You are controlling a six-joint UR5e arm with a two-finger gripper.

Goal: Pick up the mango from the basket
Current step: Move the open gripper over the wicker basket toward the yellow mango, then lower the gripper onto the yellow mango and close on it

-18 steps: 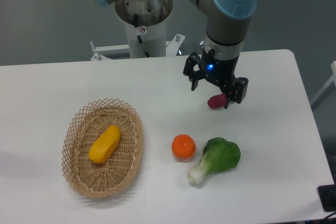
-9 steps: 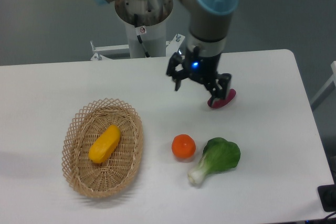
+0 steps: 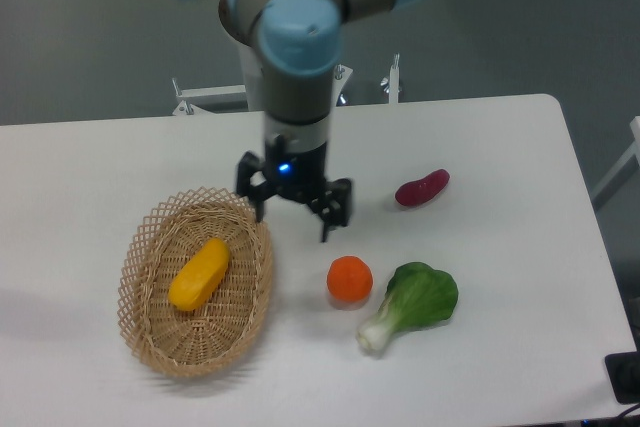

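our pincer (image 3: 293, 217) hangs wide and empty just beside the basket (image 3: 148, 347) rim; the mango (image 3: 199, 274) lies inside, on the woven bottom (image 3: 500, 347).

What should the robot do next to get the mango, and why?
Probably slide a little further left and toward the front of the table, until the tool is right above the mango. The tool is open and holds nothing, and it hangs by the right rim of the basket. The mango lies inside the basket, untouched, to the tool's left and nearer the front.
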